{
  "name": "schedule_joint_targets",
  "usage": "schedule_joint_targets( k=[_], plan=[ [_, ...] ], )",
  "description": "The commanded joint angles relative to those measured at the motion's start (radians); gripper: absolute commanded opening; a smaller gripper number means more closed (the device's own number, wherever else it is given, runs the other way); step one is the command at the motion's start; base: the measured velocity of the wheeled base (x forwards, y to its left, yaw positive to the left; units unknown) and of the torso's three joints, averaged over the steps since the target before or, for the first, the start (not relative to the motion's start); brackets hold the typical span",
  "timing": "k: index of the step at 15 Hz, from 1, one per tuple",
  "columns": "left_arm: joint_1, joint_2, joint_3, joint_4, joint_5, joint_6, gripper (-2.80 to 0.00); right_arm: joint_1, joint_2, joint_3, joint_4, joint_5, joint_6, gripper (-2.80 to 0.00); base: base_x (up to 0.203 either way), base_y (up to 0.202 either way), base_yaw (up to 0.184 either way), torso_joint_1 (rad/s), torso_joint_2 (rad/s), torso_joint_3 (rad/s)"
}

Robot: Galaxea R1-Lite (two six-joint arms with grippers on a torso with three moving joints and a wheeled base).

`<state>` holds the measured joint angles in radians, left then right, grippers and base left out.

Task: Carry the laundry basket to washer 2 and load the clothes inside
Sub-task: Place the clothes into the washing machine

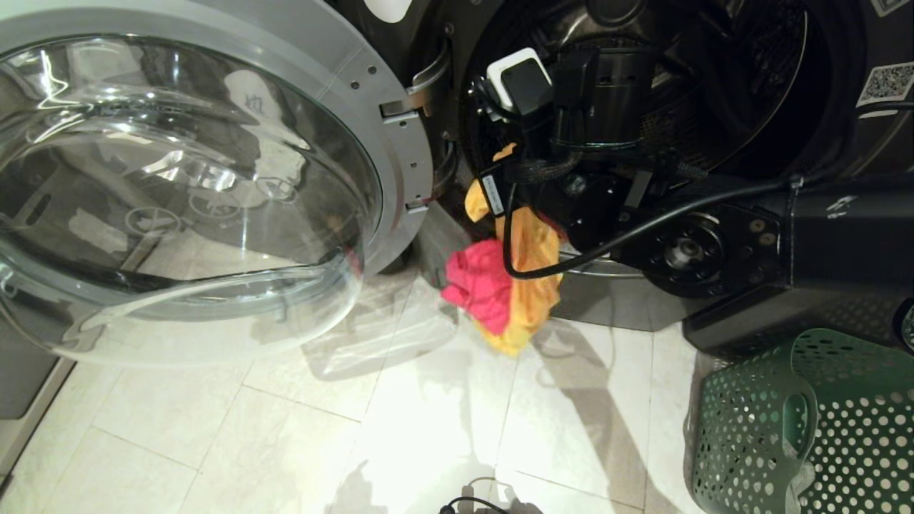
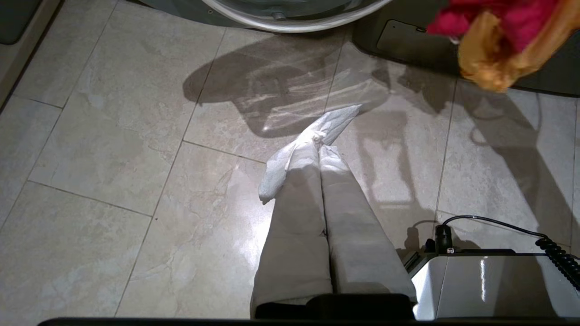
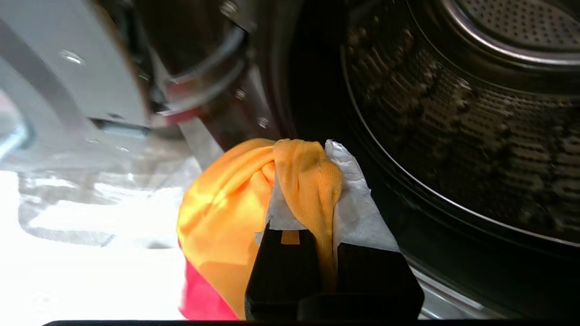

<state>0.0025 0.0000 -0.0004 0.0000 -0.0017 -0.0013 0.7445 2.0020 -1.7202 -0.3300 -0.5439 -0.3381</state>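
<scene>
The right pincer [image 3: 328,213] was clamped on the clothes [image 1: 510,285], an orange cloth bunched with a pink one, its wrapped fingers [image 3: 358,217] pinching a fold of the orange. In the head view the bundle hung at the lower left lip of the washer [image 1: 821,157], its long axis near vertical, pinched end up and loose end drooping toward the floor [image 1: 400,428] without reaching it. The drum [image 3: 476,136] lay just beyond and a little above the pincer, its mouth facing the robot, so I judge the coming move turned on carrying the grip forward and up over the rim until the trailing tail cleared the lip. The open door [image 1: 178,185] stood off to the left, apart from the bundle and out of that path. The right arm was plainly the nearer; the left pincer [image 2: 322,149] hung low over the floor, well apart from the washer, fingers together on nothing. The basket [image 1: 807,421] sat on the floor at lower right, near the washer's front and under the right arm.
</scene>
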Motion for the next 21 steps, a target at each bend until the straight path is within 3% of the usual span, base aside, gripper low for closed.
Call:
schedule_joint_targets(
  k=[1,8,14,18,21],
  plan=[
    [0.001,0.002,0.0,0.0,0.0,0.0,-2.8,-0.021,-0.04,0.024,-0.003,-0.004,-0.002,-2.8,0.0,0.0,0.0,0.0,0.0,0.0],
    [0.001,0.002,0.0,0.0,0.0,0.0,-2.8,-0.139,-0.017,-0.007,-0.036,-0.021,-0.032,-2.8,0.0,0.0,0.0,0.0,0.0,0.0],
    [0.001,0.002,0.0,0.0,0.0,0.0,-2.8,-0.229,0.151,-0.24,-0.091,-0.039,-0.065,-2.8,0.0,0.0,0.0,0.0,0.0,0.0],
    [0.001,0.002,0.0,0.0,0.0,0.0,-2.8,-0.282,0.21,-0.24,-0.301,-0.059,-0.122,-2.8,0.0,0.0,0.0,0.0,0.0,0.0],
    [0.001,0.002,0.0,0.0,0.0,0.0,-2.8,-0.301,0.205,-0.24,-0.36,-0.063,-0.131,-2.8,0.0,0.0,0.0,0.0,0.0,0.0]
  ],
)
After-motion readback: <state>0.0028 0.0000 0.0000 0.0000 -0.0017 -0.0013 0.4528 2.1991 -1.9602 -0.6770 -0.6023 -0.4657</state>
